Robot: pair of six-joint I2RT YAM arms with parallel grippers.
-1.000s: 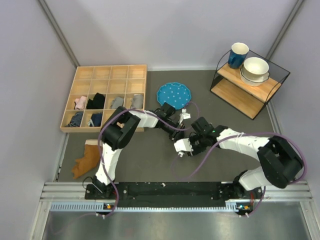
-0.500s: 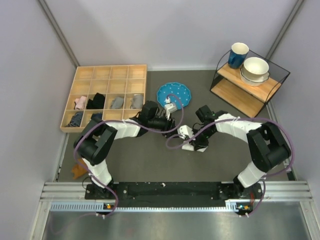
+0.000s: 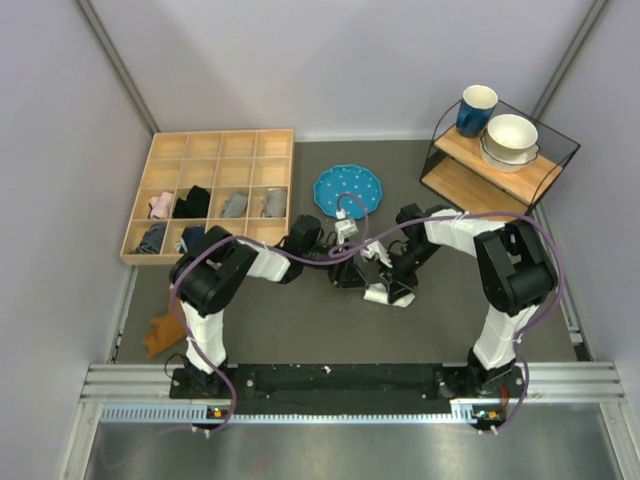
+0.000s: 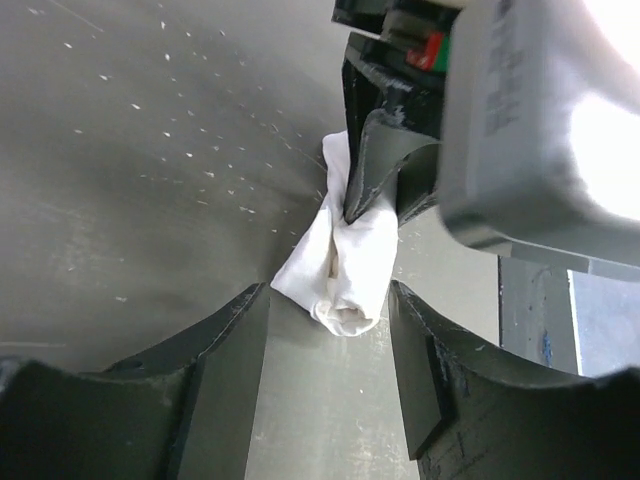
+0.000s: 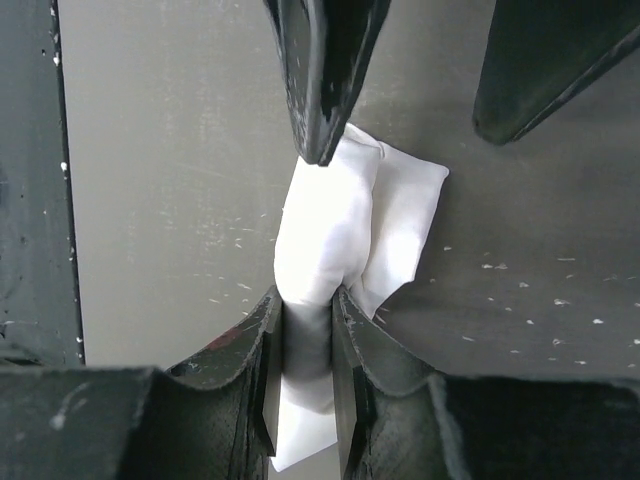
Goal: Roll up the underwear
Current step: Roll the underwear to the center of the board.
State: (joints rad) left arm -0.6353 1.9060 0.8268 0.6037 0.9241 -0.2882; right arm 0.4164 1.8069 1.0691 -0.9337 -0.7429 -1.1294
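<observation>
The grey table [image 3: 300, 320] carried both arms, which reached in to meet at its middle, short of the blue plate [image 3: 347, 187]. The left gripper [image 4: 328, 300] stood spread, holding nothing, with one fingertip at the far end of the bundle in the right wrist view. The right gripper [image 5: 307, 300] was pinched onto the underwear [image 5: 330, 215], its fingers pressed into the cloth near one end. The underwear lay on the table between the two grippers as a short white roll, partly hidden in the top view. Its long axis ran from the right gripper straight toward the left. The right arm was judged to have control, and any tightening or release would depend on that end-to-end alignment.
</observation>
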